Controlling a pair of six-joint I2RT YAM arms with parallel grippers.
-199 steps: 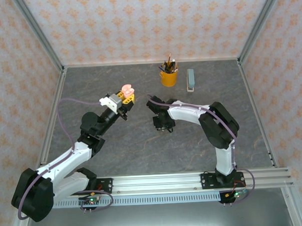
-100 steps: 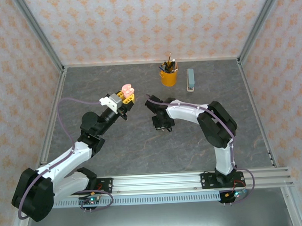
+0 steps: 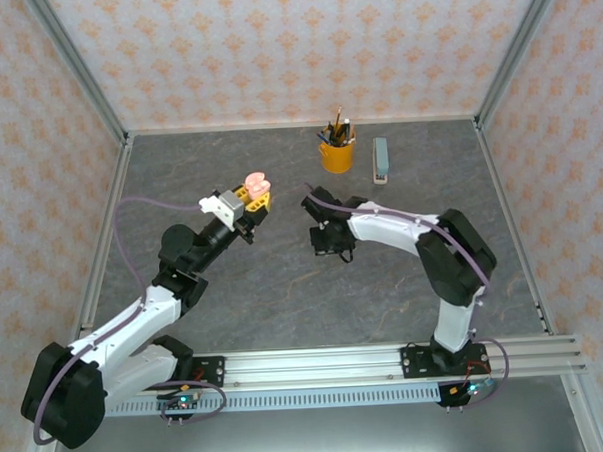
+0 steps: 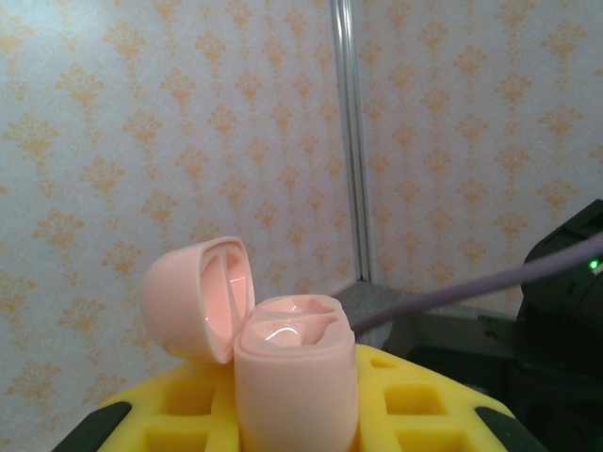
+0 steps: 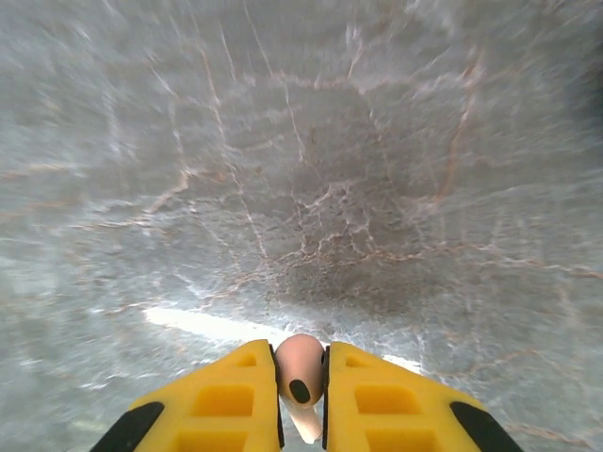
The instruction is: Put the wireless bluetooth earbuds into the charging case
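Observation:
My left gripper (image 3: 250,195) is raised above the table and shut on the pale pink charging case (image 3: 256,181). In the left wrist view the case (image 4: 297,377) stands upright between the yellow fingers (image 4: 424,405), its lid (image 4: 193,297) swung open to the left and both wells facing up. My right gripper (image 3: 333,245) hangs low over the table's middle, to the right of the case. In the right wrist view it (image 5: 301,381) is shut on one pale pink earbud (image 5: 300,363), bulb forward and stem pointing back between the fingers.
A yellow cup of pencils (image 3: 336,152) and a grey-green stapler (image 3: 381,159) stand at the back of the grey marbled table (image 3: 285,297). Patterned walls enclose the table on three sides.
The right jaws have closed on the earbud, and the right arm has shifted slightly right. The left arm has held still with the open case.

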